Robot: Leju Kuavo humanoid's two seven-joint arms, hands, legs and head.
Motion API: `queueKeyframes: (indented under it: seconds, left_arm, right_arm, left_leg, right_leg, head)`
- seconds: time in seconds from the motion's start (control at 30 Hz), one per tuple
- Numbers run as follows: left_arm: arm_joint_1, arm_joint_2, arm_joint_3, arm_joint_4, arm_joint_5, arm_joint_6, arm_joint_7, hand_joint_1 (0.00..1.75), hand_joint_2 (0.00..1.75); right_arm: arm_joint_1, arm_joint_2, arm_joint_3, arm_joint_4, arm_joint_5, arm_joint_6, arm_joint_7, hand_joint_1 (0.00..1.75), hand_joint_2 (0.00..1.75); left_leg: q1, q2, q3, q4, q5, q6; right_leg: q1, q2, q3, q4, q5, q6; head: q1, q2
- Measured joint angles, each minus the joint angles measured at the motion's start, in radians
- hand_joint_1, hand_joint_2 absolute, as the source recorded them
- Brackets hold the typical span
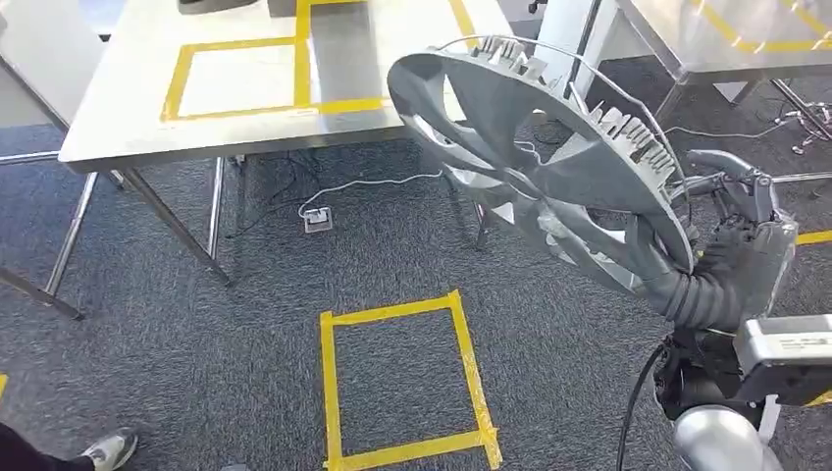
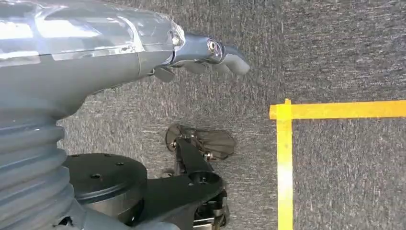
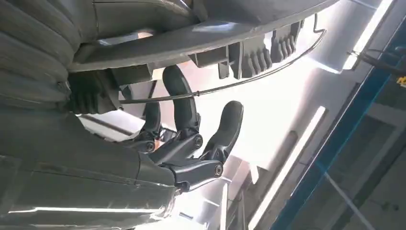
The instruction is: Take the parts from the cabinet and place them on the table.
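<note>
A big grey wheel cover (image 1: 549, 167) with spokes and ribbed clips on its rim hangs tilted in the air at the right of the head view. My right hand (image 1: 741, 250) grips it by the lower right of its rim. In the right wrist view the dark fingers (image 3: 184, 105) reach up behind the cover's rim (image 3: 201, 38) and its thin wire ring. The steel table (image 1: 128, 137) with yellow tape squares stands ahead on the left, beyond the cover. My left hand (image 2: 201, 52) hangs over the carpet, holding nothing.
A second steel table (image 1: 726, 39) stands at the back right. A yellow tape square (image 1: 329, 392) marks the grey carpet in front of me. A floor socket (image 1: 317, 219) with a white cable lies under the near table. A person's shoe (image 1: 108, 449) is at the lower left.
</note>
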Motion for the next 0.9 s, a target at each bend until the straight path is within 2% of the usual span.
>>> queueKeyframes:
  seconds: [0.1,0.13,0.17,0.2,0.23,0.27,0.3,0.37,0.4,0.43,0.47,0.5,0.53,0.57,0.6,0.63,0.67,0.7,0.73,0.77,0.8,0.83,0.87,0.9]
  left_arm:
    - [0.000,0.000,0.000,0.000,-0.001,0.005,0.005,0.00,1.75]
    - [-0.001,0.000,0.000,0.000,-0.002,0.005,0.006,0.00,1.75]
    - [-0.001,0.000,0.000,0.000,-0.003,0.005,0.010,0.00,1.75]
    - [-0.001,0.000,0.000,0.000,-0.006,0.002,0.013,0.00,1.75]
    - [0.000,-0.003,-0.001,-0.001,-0.009,-0.003,0.016,0.00,1.75]
    - [0.000,-0.001,-0.001,-0.001,-0.010,-0.007,0.016,0.00,1.75]
    - [0.000,-0.003,-0.001,0.000,-0.010,-0.011,0.016,0.00,1.75]
    - [0.004,-0.005,-0.001,0.000,-0.010,-0.013,0.018,0.00,1.75]
    - [0.007,-0.006,-0.001,0.000,-0.010,-0.014,0.018,0.00,1.75]
    - [0.008,-0.008,-0.001,0.000,-0.010,-0.014,0.018,0.00,1.75]
    - [0.008,-0.010,-0.001,0.000,-0.010,-0.014,0.018,0.00,1.75]
    - [0.008,-0.011,-0.001,0.000,-0.010,-0.014,0.018,0.00,1.75]
    - [0.007,-0.012,-0.001,0.000,-0.010,-0.014,0.018,0.00,1.75]
    - [0.006,-0.012,-0.001,0.000,-0.010,-0.013,0.018,0.00,1.75]
    - [0.001,-0.013,-0.001,0.000,-0.009,-0.013,0.018,0.00,1.75]
    - [-0.002,-0.014,-0.001,-0.001,-0.008,-0.013,0.018,0.00,1.75]
    - [0.000,-0.017,-0.001,-0.001,-0.008,-0.013,0.018,0.00,1.75]
    - [0.000,-0.017,-0.002,-0.001,-0.008,-0.013,0.018,0.00,1.75]
    - [0.001,-0.017,-0.002,-0.001,-0.006,-0.013,0.018,0.00,1.75]
    - [0.000,-0.017,-0.002,-0.001,-0.005,-0.013,0.018,0.00,1.75]
    - [-0.001,-0.017,-0.002,-0.001,-0.004,-0.013,0.018,0.00,1.75]
    - [0.001,-0.017,-0.002,-0.001,-0.004,-0.013,0.018,0.00,1.75]
    - [0.004,-0.017,-0.002,-0.001,-0.003,-0.013,0.018,0.00,1.75]
    - [0.009,-0.017,-0.002,-0.001,-0.002,-0.013,0.019,0.00,1.75]
  right_arm:
    - [0.000,0.000,0.000,0.000,0.003,0.005,0.002,1.75,1.75]
    - [0.000,0.000,0.000,0.001,0.004,0.009,0.006,1.75,1.75]
    - [0.000,0.000,0.000,0.003,0.006,0.013,0.011,1.75,1.75]
    - [-0.001,-0.001,0.000,0.006,0.010,0.015,0.014,1.75,1.75]
    - [-0.003,-0.002,0.001,0.008,0.013,0.019,0.020,1.75,1.75]
    - [-0.007,-0.003,0.000,0.011,0.021,0.021,0.023,1.75,1.75]
    - [-0.011,-0.003,0.001,0.012,0.024,0.022,0.024,1.75,1.75]
    - [-0.010,-0.002,0.001,0.015,0.032,0.022,0.033,1.75,1.75]
    - [-0.009,-0.002,0.002,0.018,0.037,0.023,0.037,1.75,1.75]
    - [-0.006,-0.002,0.002,0.021,0.040,0.023,0.042,1.75,1.75]
    - [-0.004,-0.002,0.002,0.023,0.041,0.024,0.043,1.75,1.75]
    - [-0.004,-0.002,0.002,0.022,0.042,0.025,0.043,1.75,1.75]
    - [-0.003,-0.003,0.002,0.023,0.042,0.026,0.043,1.75,1.75]
    - [-0.001,-0.002,0.002,0.026,0.042,0.026,0.044,1.75,1.75]
    - [-0.002,-0.002,0.003,0.029,0.041,0.026,0.047,1.75,1.75]
    - [0.001,-0.003,0.003,0.032,0.042,0.027,0.053,1.75,1.75]
    - [-0.002,-0.003,0.002,0.031,0.048,0.029,0.055,1.75,1.75]
    - [-0.004,-0.003,0.003,0.033,0.051,0.031,0.059,1.75,1.75]
    - [-0.006,-0.003,0.003,0.032,0.052,0.031,0.060,1.75,1.75]
    - [-0.011,-0.002,0.003,0.031,0.055,0.030,0.060,1.75,1.75]
    - [-0.016,-0.003,0.004,0.030,0.057,0.030,0.060,1.75,1.75]
    - [-0.017,-0.002,0.005,0.030,0.058,0.030,0.061,1.75,1.75]
    - [-0.017,-0.002,0.007,0.030,0.060,0.030,0.061,1.75,1.75]
    - [-0.017,-0.002,0.008,0.030,0.060,0.030,0.061,1.75,1.75]
  left_leg:
    - [0.000,0.000,0.000,0.000,-0.001,-0.001]
    - [-0.005,0.001,-0.002,0.003,-0.007,0.005]
    - [-0.005,0.002,0.002,-0.015,-0.005,0.021]
    - [-0.003,0.002,0.020,-0.032,-0.023,0.032]
    - [0.002,0.004,0.047,-0.044,-0.018,0.038]
    - [0.004,0.010,0.060,-0.049,-0.022,0.041]
    - [0.004,0.017,0.068,-0.049,-0.027,0.043]
    - [0.007,0.030,0.084,-0.049,-0.043,0.035]
    - [0.009,0.035,0.094,-0.049,-0.052,0.029]
    - [0.013,0.038,0.108,-0.048,-0.062,0.022]
    - [0.020,0.039,0.126,-0.048,-0.073,0.012]
    - [0.028,0.038,0.144,-0.046,-0.086,0.000]
    - [0.032,0.037,0.157,-0.046,-0.100,-0.011]
    - [0.033,0.036,0.167,-0.046,-0.111,-0.020]
    - [0.035,0.029,0.172,-0.051,-0.112,-0.026]
    - [0.036,0.023,0.185,-0.082,-0.114,-0.035]
    - [0.037,0.020,0.210,-0.080,-0.095,-0.046]
    - [0.037,0.017,0.210,-0.066,-0.075,-0.054]
    - [0.039,0.020,0.193,-0.030,-0.066,-0.059]
    - [0.039,0.033,0.167,0.021,-0.063,-0.060]
    - [0.039,0.036,0.116,0.090,-0.069,-0.058]
    - [0.039,0.037,0.064,0.150,-0.095,-0.058]
    - [0.037,0.037,0.007,0.200,-0.141,-0.059]
    - [0.037,0.038,-0.033,0.218,-0.182,-0.056]
  right_leg:
    - [0.000,0.001,0.000,-0.002,0.000,0.000]
    - [-0.006,0.002,0.004,-0.018,0.003,0.005]
    - [-0.003,-0.001,0.004,0.009,0.023,0.016]
    - [-0.003,-0.004,0.007,0.015,0.029,0.020]
    - [-0.001,-0.019,-0.003,0.031,0.020,0.022]
    - [0.000,-0.039,-0.021,0.065,0.004,0.029]
    - [-0.001,-0.046,-0.056,0.121,-0.024,0.034]
    - [-0.008,-0.053,-0.141,0.253,-0.076,0.036]
    - [-0.013,-0.056,-0.168,0.286,-0.076,0.044]
    - [-0.018,-0.059,-0.172,0.274,-0.052,0.053]
    - [-0.024,-0.062,-0.156,0.221,-0.013,0.055]
    - [-0.030,-0.063,-0.129,0.144,0.030,0.066]
    - [-0.039,-0.060,-0.102,0.068,0.087,0.075]
    - [-0.048,-0.044,-0.095,0.027,0.121,0.086]
    - [-0.035,-0.052,-0.076,-0.009,0.062,0.074]
    - [-0.029,-0.057,-0.053,-0.018,0.068,0.050]
    - [-0.029,-0.057,-0.038,-0.038,0.065,0.037]
    - [-0.029,-0.063,-0.018,-0.048,0.056,0.024]
    - [-0.031,-0.066,0.009,-0.060,0.053,0.015]
    - [-0.031,-0.079,0.027,-0.061,0.048,0.009]
    - [-0.029,-0.081,0.041,-0.065,0.040,0.003]
    - [-0.027,-0.084,0.057,-0.073,0.033,0.003]
    - [-0.027,-0.086,0.072,-0.079,0.022,0.002]
    - [-0.027,-0.086,0.088,-0.083,0.012,0.003]
  head:
    - [-0.002,0.000]
    - [-0.002,0.000]
    - [-0.003,0.000]
    - [-0.003,0.000]
    - [-0.005,0.000]
    - [0.000,0.000]
    - [0.004,0.000]
    - [0.007,0.000]
    - [0.009,0.000]
    - [0.008,0.000]
    - [0.008,0.000]
    - [0.008,0.000]
    - [0.010,0.000]
    - [0.017,0.000]
    - [0.015,0.000]
    - [0.006,0.000]
    - [0.010,0.000]
    - [0.008,0.000]
    - [0.002,0.000]
    - [-0.005,0.000]
    - [-0.015,0.000]
    - [-0.022,0.000]
    - [-0.022,0.000]
    - [-0.025,0.000]
